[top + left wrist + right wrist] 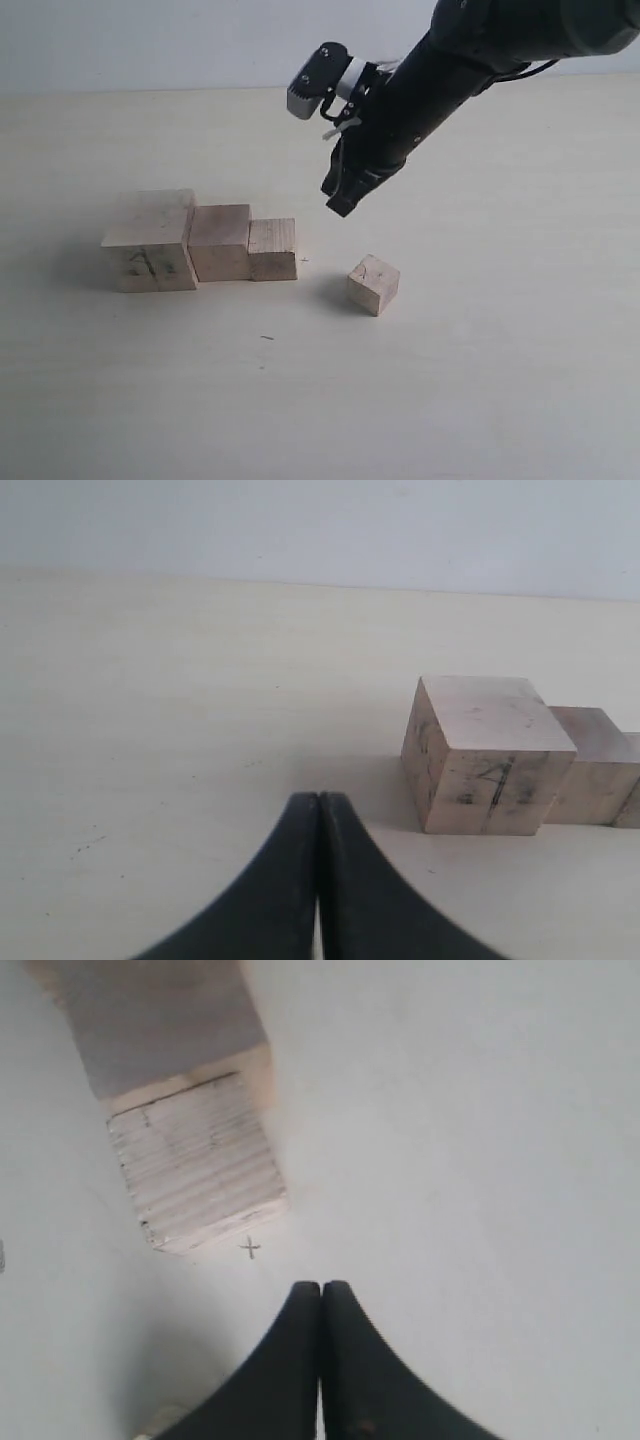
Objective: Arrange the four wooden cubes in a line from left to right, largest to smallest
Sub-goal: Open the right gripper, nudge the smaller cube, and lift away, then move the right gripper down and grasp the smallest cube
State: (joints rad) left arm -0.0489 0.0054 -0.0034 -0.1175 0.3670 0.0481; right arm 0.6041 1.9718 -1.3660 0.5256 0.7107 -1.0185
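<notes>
Three pale wooden cubes stand touching in a row: the largest cube (pixel 150 243) with dark scribbles on its front face at the left, the second cube (pixel 220 242) beside it, the third cube (pixel 272 249) at the right end. The smallest cube (pixel 373 284) sits apart to the right, turned at an angle. My right gripper (pixel 340 195) hangs shut and empty above the table, between the row and the smallest cube. The right wrist view shows the third cube (pixel 196 1165) past the shut fingertips (pixel 303 1305). My left gripper (pixel 318 805) is shut and empty, short of the largest cube (pixel 487 755).
The cubes rest on a pale wooden table (pixel 480 380). A small pencilled cross (pixel 250 1249) is marked on the table by the third cube. The left arm does not appear in the exterior view.
</notes>
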